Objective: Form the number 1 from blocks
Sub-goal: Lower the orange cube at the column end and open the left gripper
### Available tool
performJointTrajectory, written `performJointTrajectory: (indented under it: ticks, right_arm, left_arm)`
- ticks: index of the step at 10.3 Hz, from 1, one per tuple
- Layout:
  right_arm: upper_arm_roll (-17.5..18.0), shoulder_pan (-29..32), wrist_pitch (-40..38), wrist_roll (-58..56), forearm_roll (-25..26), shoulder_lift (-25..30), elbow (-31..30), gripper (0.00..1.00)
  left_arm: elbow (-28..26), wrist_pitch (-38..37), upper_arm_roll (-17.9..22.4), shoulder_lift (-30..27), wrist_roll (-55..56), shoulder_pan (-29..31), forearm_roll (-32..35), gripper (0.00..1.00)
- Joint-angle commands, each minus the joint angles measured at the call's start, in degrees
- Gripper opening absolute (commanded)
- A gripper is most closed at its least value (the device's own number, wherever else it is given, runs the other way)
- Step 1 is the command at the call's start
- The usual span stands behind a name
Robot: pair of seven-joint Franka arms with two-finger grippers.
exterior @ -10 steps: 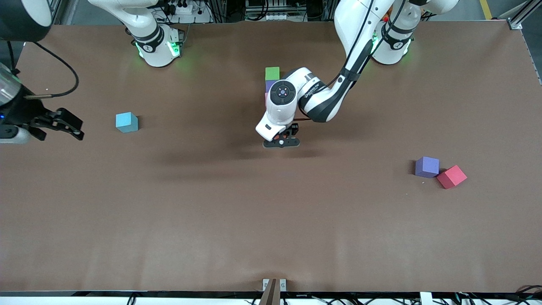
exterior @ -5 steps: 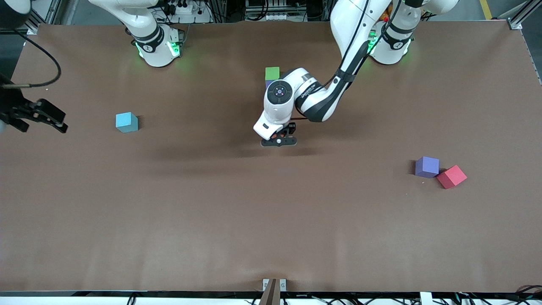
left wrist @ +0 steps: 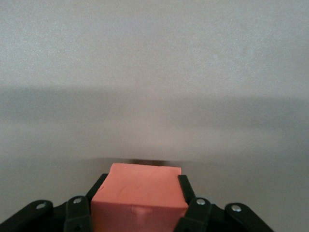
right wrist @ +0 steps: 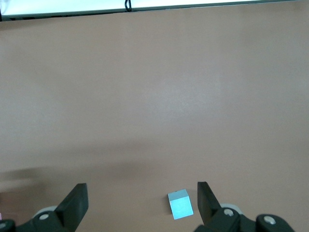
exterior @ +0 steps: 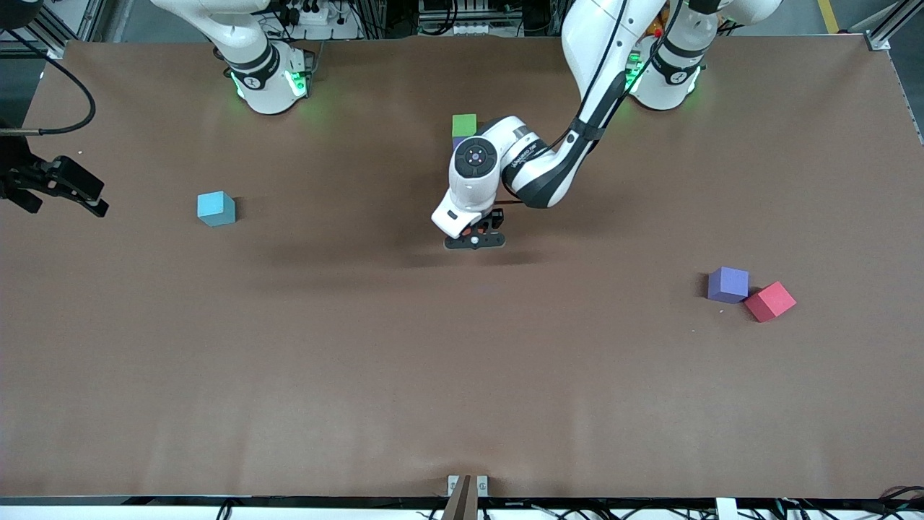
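Note:
My left gripper (exterior: pixel 474 241) is at the middle of the table, shut on an orange block (left wrist: pixel 140 200) that fills the space between its fingers (left wrist: pixel 185 187) and rides low at the tabletop. A green block (exterior: pixel 464 124) lies farther from the front camera than the gripper. A sliver of a purple block (exterior: pixel 456 142) shows beside it, and my left arm hides the rest of that row. My right gripper (exterior: pixel 65 206) hangs open over the table's edge at the right arm's end, holding nothing (right wrist: pixel 141 193).
A light blue cube (exterior: pixel 216 208) (right wrist: pixel 180 204) sits toward the right arm's end. A purple cube (exterior: pixel 728 284) and a crimson red cube (exterior: pixel 769 301) touch each other toward the left arm's end.
My right gripper has drawn back toward the table's edge at the right arm's end. My left gripper, still holding the orange block, has shifted only slightly.

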State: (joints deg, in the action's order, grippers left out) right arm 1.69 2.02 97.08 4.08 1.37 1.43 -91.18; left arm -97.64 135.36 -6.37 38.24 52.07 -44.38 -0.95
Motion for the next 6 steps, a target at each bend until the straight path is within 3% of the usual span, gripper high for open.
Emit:
performJointTrajectory:
  ticks: [1,6]
  right_arm:
    - [0.59,0.36,-0.75,0.93,0.13,0.15,0.39,1.00]
    - [0.68,0.27,-3.03,1.02,0.13,0.15,0.39,1.00]
  left_arm:
    - [0.26,0.52,0.57,0.87,0.84,-0.88,-0.45,0.00]
    - [0.35,0.52,0.48,0.96,1.02,-1.23,-0.63,0.00]
